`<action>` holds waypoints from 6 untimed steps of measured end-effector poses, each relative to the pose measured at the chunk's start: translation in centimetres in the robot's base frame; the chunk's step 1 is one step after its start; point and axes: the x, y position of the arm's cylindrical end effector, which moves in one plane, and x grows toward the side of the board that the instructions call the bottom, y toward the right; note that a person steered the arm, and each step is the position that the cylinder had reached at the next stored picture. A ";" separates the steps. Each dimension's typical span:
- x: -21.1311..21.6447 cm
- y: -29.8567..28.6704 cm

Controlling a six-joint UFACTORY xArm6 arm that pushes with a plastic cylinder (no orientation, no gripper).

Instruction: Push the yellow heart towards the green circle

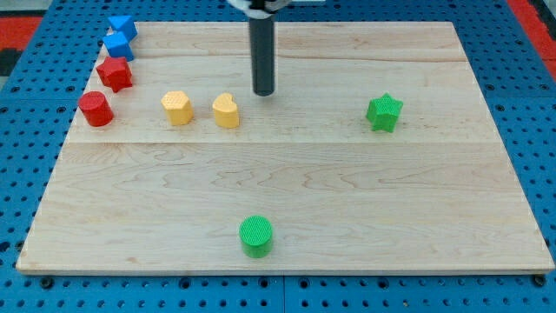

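Item: the tip [263, 92], lower end of a straight dark rod. It holds nothing and has no jaws to open or close. It stands on the pale wooden board [417, 209] and touches no block.

Just beside the tip, toward the view's left and slightly toward the view's bottom: the yellow heart-shaped block [226, 110], the thing to be moved. A small gap appears to separate the two.

Farther to the tip's left: a yellow block of roughly hexagonal shape [176, 107], near the heart. Beyond it, a red cylinder block [95, 109], then a red star-shaped block [114, 74], and two blue blocks [119, 43] [122, 26] toward the view's top left; their shape is unclear.

Well apart to the tip's right: a green star-shaped block [383, 112].

Well apart toward the view's bottom, almost straight below the tip: the green circular block [256, 236], the target.

Risk, as judged: the tip sits on the heart's right rather than behind it on the top side. A push from here would likely send the heart leftward into the yellow hexagonal block. An off-centre contact on the lobed edge could spin the heart or let it slip aside.
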 end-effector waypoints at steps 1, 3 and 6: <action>1.4 -1.4; 0.8 -5.6; 10.1 -7.0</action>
